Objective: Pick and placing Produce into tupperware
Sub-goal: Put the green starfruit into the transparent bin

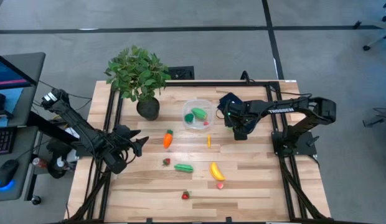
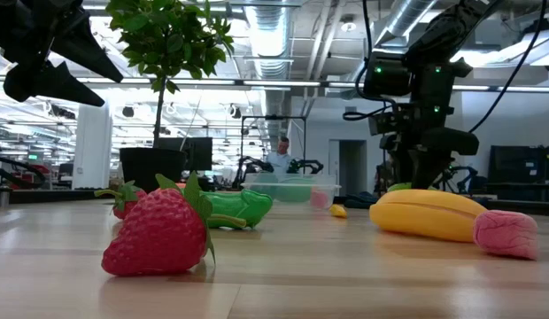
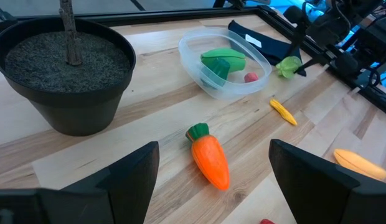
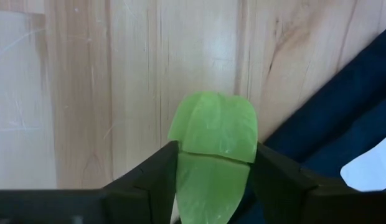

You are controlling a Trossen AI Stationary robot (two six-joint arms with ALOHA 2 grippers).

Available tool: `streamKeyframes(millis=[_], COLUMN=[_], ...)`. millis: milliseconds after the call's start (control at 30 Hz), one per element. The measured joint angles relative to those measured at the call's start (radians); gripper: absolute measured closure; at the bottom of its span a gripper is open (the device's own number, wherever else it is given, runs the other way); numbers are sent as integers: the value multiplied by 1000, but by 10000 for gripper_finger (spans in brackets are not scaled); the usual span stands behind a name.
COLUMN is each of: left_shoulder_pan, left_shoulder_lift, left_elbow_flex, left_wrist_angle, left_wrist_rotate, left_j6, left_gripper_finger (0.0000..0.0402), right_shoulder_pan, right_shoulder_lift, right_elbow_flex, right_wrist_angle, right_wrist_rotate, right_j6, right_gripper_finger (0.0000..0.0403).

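The clear round tupperware (image 1: 198,116) (image 3: 225,62) sits mid-table and holds two green pieces and a red strawberry. My right gripper (image 1: 233,118) (image 4: 213,155) hovers just right of it, shut on a light green piece (image 4: 211,134) (image 3: 287,65). My left gripper (image 1: 142,143) (image 3: 213,144) is open near the table's left side, aimed at the orange carrot (image 1: 168,139) (image 3: 208,158), which lies flat ahead of its fingers. On the table lie a banana (image 1: 216,170) (image 2: 425,215), a green piece (image 1: 183,167), a small yellow piece (image 1: 209,141) and strawberries (image 1: 166,162) (image 2: 159,232). My right gripper pinches the light green piece between its two fingers, one on each flank (image 4: 180,155). The fingers come from above, pointing down. The piece's rounded end (image 4: 211,112) sticks out past the fingertips, and it appears clear of the table.
A potted leafy plant (image 1: 138,74) in a dark pot (image 3: 62,74) stands at the far left, beside the tupperware. A flat black rectangle with a white label (image 3: 258,40) (image 4: 342,124) lies under the right gripper. A pink piece (image 1: 220,185) lies near the banana. Bare wood shows along the near edge.
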Motion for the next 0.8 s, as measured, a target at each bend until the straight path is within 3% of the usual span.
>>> streamKeyframes(millis=[233, 567, 800], left_shoulder_pan=[0, 0, 0], left_shoulder_lift=[0, 0, 0], left_elbow_flex=[0, 0, 0], left_wrist_angle=[0, 0, 0], left_wrist_rotate=[0, 0, 0], left_j6=[0, 0, 0], left_gripper_finger=[107, 107, 107], right_shoulder_pan=[0, 0, 0], right_shoulder_lift=[-1, -1, -1], right_elbow_flex=[2, 3, 58], right_wrist_angle=[-1, -10, -48], right_wrist_rotate=[3, 2, 2], right_j6=[19, 39, 44], right_gripper_finger=[246, 232, 246])
